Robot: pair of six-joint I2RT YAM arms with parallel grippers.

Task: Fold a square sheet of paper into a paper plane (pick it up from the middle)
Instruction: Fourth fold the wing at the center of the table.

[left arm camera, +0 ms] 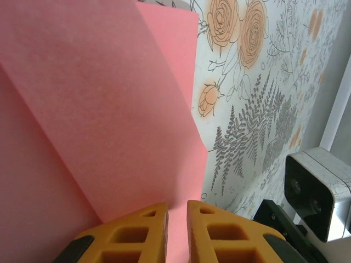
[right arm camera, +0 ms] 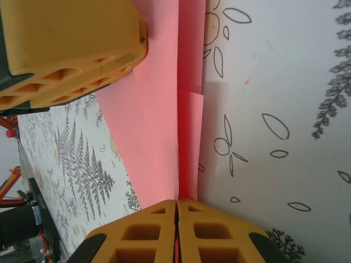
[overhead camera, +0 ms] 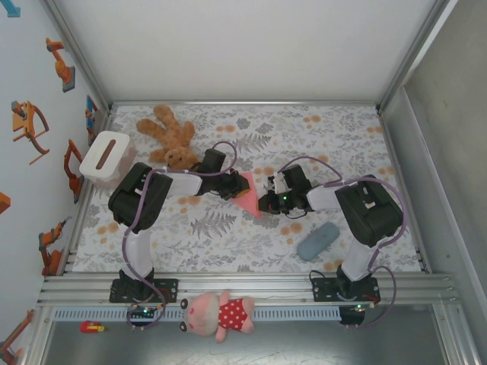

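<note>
Pinching thin, creased salmon-pink paper (left arm camera: 109, 109): hollow-ribbed yellow right pincer (right arm camera: 176, 208). Resting on it: left pincer.

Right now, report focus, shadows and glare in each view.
Top external: even soft light, no glare, faint shadows under the arms. Left wrist: floral tablecloth sharp, pink paper close and slightly soft. Right wrist: paper casts a pale shadow on the cloth; left end effector's finger blurred.

Bright, even overhead light; soft shadows; wrist close-ups slightly blurred
</note>
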